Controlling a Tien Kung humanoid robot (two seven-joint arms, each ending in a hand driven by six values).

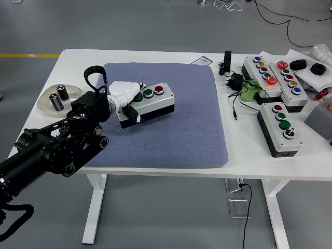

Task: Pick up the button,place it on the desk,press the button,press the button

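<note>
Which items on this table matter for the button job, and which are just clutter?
In play:
- white three-button control box with green and red buttons
- left hand, gripping that box
- blue-grey padded mat

Lying about:
- three multi-button control boxes
- round dish holding two cylinders
- black power adapter and cable
- green object
</note>
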